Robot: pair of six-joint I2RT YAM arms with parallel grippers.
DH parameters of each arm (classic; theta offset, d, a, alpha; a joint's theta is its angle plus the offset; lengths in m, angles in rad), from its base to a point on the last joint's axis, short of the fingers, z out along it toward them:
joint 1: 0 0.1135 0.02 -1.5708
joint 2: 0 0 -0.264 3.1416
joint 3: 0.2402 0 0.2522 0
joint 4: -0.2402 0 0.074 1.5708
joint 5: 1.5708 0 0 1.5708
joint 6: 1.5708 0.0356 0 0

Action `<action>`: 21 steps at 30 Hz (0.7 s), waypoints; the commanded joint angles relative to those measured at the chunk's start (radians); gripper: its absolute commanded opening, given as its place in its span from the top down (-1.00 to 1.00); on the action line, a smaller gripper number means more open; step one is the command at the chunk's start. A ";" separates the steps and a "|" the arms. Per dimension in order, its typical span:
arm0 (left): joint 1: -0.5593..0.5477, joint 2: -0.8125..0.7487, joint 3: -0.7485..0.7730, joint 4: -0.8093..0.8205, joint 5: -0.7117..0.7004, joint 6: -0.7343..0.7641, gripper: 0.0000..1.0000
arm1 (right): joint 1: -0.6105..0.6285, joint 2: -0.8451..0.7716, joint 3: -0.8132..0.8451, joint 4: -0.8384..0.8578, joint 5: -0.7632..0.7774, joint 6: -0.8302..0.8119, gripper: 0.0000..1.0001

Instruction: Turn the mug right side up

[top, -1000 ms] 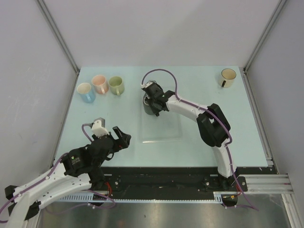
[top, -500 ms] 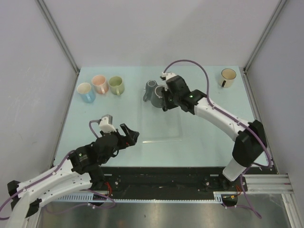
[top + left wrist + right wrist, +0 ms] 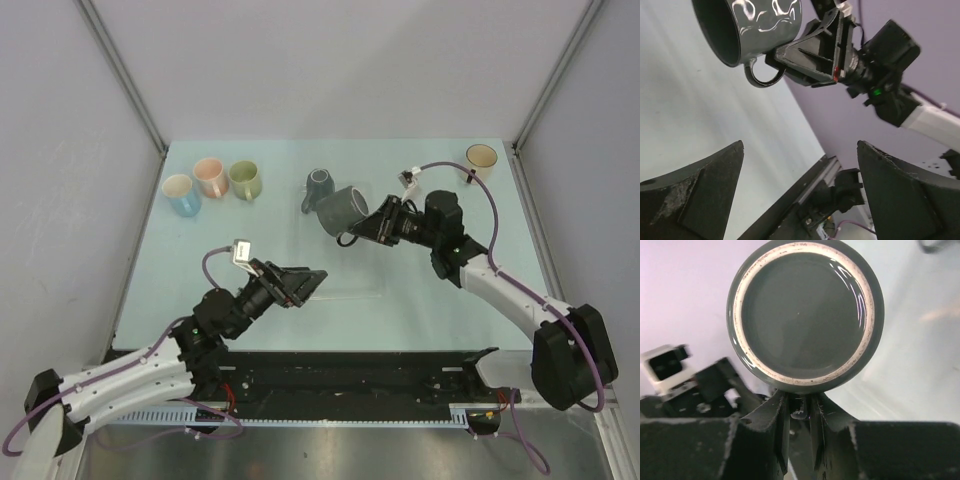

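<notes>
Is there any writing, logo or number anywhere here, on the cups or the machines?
No text can be read anywhere.
The grey mug in the right end effector: plain glaze, no print.
The blue mug, pink mug, green mug and cream mug: no lettering visible.
The white tag on the right arm: too small to read.

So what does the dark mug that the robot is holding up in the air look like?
The dark grey mug looks like shiny glazed ceramic, with light glinting on its side. It has one loop handle and a flat base edged by a pale, rough-looking ring. It is lifted off the table and tipped on its side, its mouth towards the left arm. Only the right gripper touches it, jaws shut at the handle.
</notes>
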 commanded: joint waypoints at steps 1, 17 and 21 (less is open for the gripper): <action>0.018 0.105 -0.030 0.391 0.155 -0.009 -0.99 | -0.013 -0.096 -0.091 0.590 -0.173 0.324 1.00; 0.067 0.286 0.045 0.614 0.271 -0.048 -0.98 | 0.088 -0.150 -0.188 0.876 -0.154 0.482 1.00; 0.093 0.302 0.094 0.603 0.304 -0.052 -0.98 | 0.114 -0.171 -0.188 0.832 -0.145 0.445 1.00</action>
